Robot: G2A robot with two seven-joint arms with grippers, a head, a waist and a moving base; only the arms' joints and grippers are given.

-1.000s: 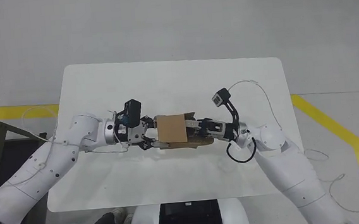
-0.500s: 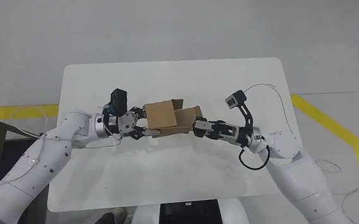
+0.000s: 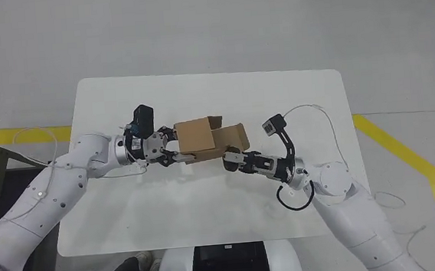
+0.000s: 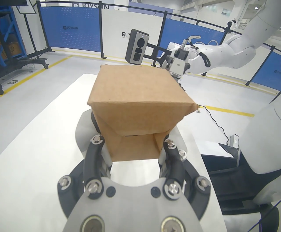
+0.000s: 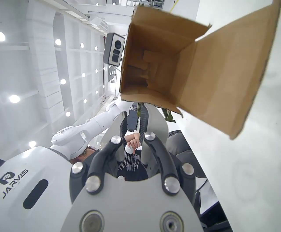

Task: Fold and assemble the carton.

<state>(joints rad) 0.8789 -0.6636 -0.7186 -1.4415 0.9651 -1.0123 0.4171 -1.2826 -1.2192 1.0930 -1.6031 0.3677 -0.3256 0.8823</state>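
A brown carton [image 3: 198, 138] is held above the white table [image 3: 208, 213], lying on its side. My left gripper [image 3: 169, 149] is shut on its closed end. In the left wrist view, the fingers [image 4: 96, 134] clamp the carton [image 4: 138, 96] from both sides. The open end faces my right arm, with one long flap [image 3: 233, 138] sticking out. In the right wrist view I look into the carton's open mouth [image 5: 153, 66], and the flap [image 5: 224, 83] spreads beside it. My right gripper [image 3: 229, 161], shut, has its tips [image 5: 139, 105] at the mouth's near edge.
The table runs well past the carton on every side. Yellow floor lines [image 3: 403, 148] lie beyond its edges. A cable [image 3: 319, 112] loops off my right wrist camera [image 3: 272, 124].
The carton has been lifted and carried toward the far side, and its end now stands open with the flap out. My right gripper moved further in along the carton's near edge.
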